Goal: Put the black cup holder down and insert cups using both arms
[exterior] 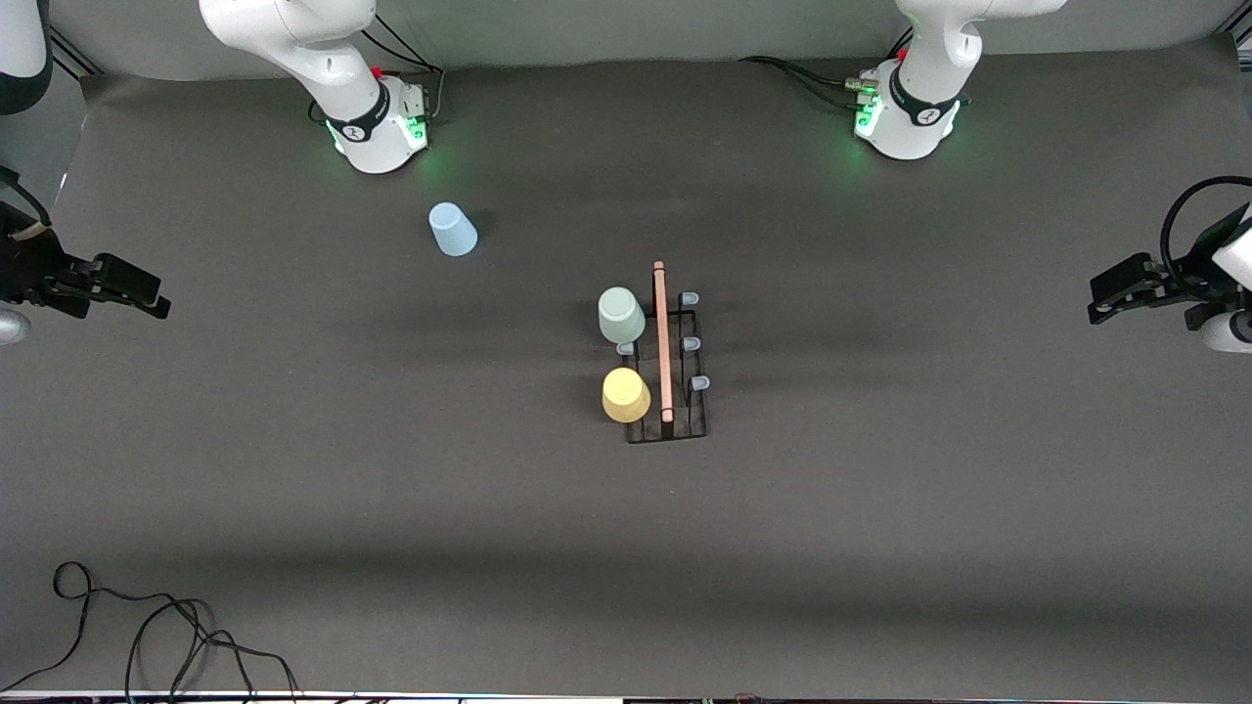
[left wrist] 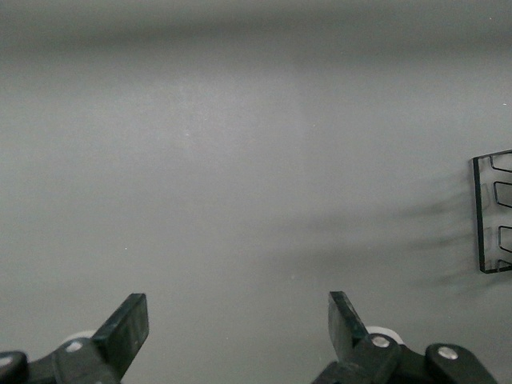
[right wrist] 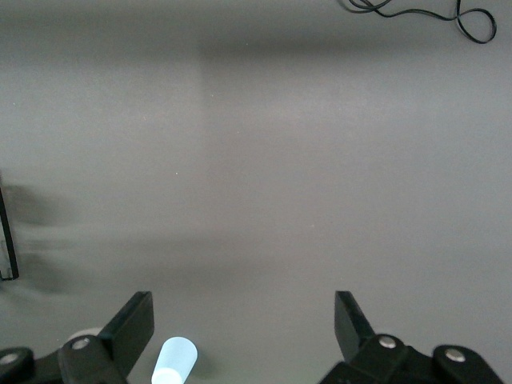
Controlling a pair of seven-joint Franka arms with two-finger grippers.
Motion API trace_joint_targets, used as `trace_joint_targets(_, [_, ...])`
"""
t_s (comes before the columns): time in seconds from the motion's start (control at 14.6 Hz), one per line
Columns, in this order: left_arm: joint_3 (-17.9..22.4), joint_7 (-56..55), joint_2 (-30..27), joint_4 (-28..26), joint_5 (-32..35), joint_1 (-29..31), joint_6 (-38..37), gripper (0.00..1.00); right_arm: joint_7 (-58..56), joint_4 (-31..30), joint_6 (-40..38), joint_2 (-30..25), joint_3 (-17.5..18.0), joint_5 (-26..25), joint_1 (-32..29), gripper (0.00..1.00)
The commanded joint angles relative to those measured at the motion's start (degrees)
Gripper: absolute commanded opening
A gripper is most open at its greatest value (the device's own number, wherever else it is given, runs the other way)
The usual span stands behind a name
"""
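Green cup (exterior: 621, 315) and yellow cup (exterior: 626, 394) on black cup holder (exterior: 668, 430) mid-counter (exterior: 880, 538), blue cup (exterior: 452, 230) apart near the right arm's base, left hand (exterior: 1095, 311) and right hand (exterior: 161, 308) both spread wide, empty, over the counter's ends.

No legible text, label, brand name, number or sign appears in any of the 3 views. The black band on each arm's base (exterior: 377, 122) carries a small white mark, too small to read.
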Motion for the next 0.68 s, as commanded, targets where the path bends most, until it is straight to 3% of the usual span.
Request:
trace_joint_targets(0.0, [-0.06, 0.25, -0.5, -0.25, -0.65, 0.21, 0.2, 1.0, -0.98, 0.25, -0.31, -0.66, 0.77, -1.08, -0.81, 1.0])
trace_joint_targets(0.62, [-0.06, 0.25, -0.41, -0.25, -0.47, 0.3, 0.9, 1.0, -0.81, -0.28, -0.31, -1.28, 2.7, -1.17, -1.95, 1.0])
